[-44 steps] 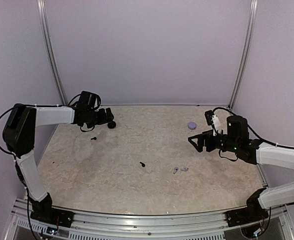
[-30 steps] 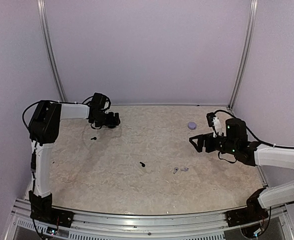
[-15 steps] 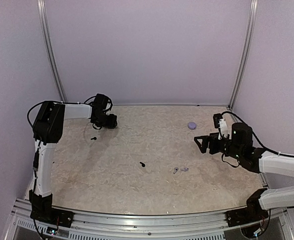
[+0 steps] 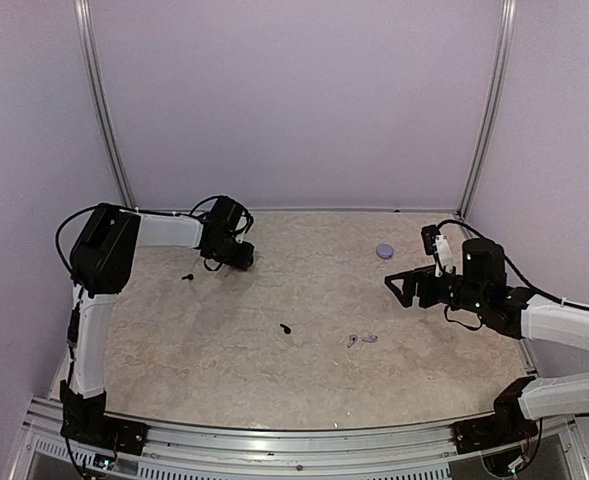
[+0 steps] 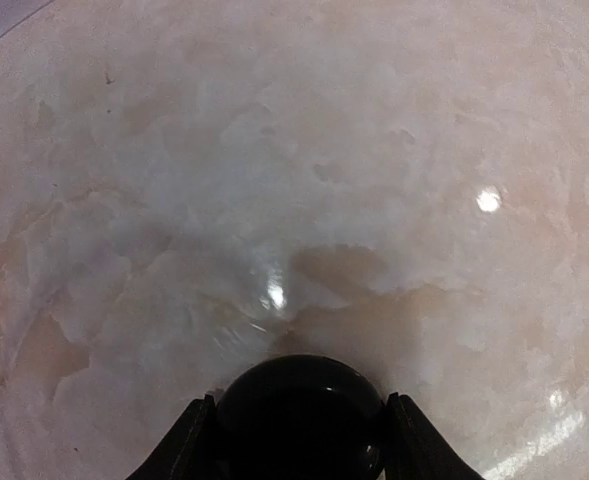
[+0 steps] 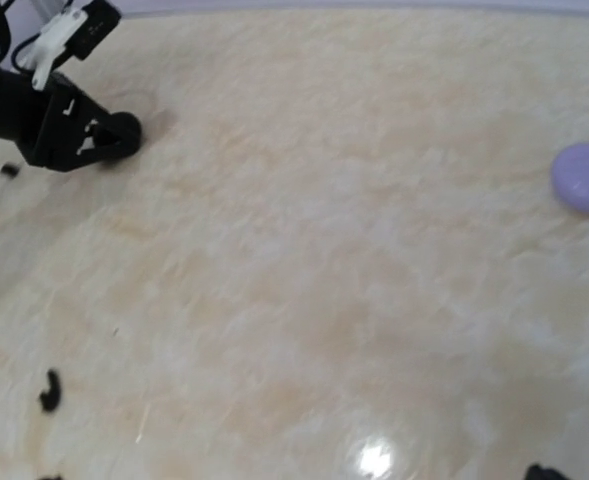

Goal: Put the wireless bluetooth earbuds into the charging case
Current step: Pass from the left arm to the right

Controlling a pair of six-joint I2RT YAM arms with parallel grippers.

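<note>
Where the pale lavender walls point(image 4: 294, 100) close it in on three sides, the beige, marble-mottled counter point(image 4: 274, 300) lies flat and glossy, catching small glints of light. Two slim metal uprights point(image 4: 99, 100) stand in the far corners, and a ribbed metal rail point(image 4: 294, 435) runs along the near edge.

One of the two charging cases point(image 4: 384, 251), a small round pale-lavender puck with its lid down, sits at the far right of the counter. It is near the right pincer point(image 4: 398, 290), a little farther back; that pincer's jaws stand apart with nothing between them.

The two tiny lavender-white earbuds point(image 4: 352, 340) with short stems lie close together, right of centre. They are nearer than the lavender case and well apart from it.

Two small black specks point(image 4: 285, 328) lie on the counter, one at the centre and one far left beside the left pincer point(image 4: 239, 255). That pincer is clamped on the other charging case, a black round disc point(image 5: 299, 410), close over the counter.
</note>
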